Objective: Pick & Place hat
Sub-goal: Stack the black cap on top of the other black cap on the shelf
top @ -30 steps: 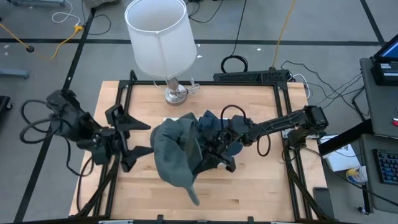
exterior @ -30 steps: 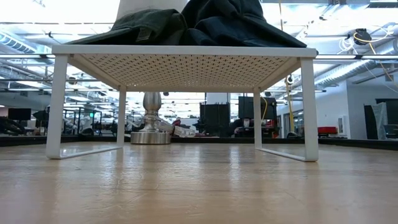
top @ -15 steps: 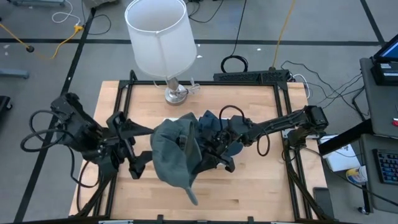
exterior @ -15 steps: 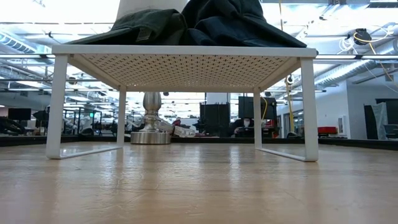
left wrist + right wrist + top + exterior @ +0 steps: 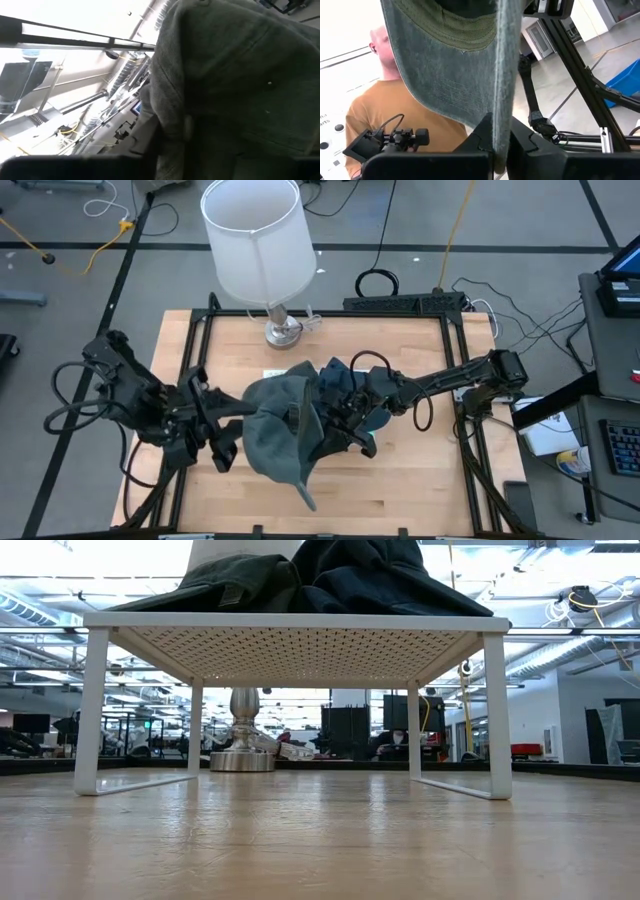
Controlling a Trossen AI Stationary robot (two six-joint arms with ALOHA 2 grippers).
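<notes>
A grey-green hat [image 5: 275,430] hangs in the air above a white perforated rack [image 5: 300,622] in the middle of the table, its brim [image 5: 303,492] pointing to the near edge. In the low view another, dark green hat [image 5: 215,585] rests on the rack top beside a dark navy hat [image 5: 385,575]. My right gripper [image 5: 338,435] is shut on the grey-green hat's right side. My left gripper [image 5: 228,430] stands open at the hat's left side. In the left wrist view the hat's crown [image 5: 240,85] fills the right half of the picture and reaches down between the fingers. My right gripper pinches a thin edge of the hat [image 5: 500,125] between its two fingers, coming level from the table's right. The edge stands on end between the fingertips, and the hat's body hangs above the rack. My left gripper has the hat's left side between its fingers; whether they touch it I cannot tell.
A lamp with a white shade [image 5: 256,238] and a metal base [image 5: 283,330] stands at the table's far edge. The dark navy hat [image 5: 338,378] lies just beyond my right gripper. A person in an orange shirt [image 5: 395,120] shows beyond the table in the right wrist view.
My left gripper has moved toward the table's right edge, up to the hat's left side, and its fingers have drawn closer together around it. My right gripper and the hat have stayed where they were.
</notes>
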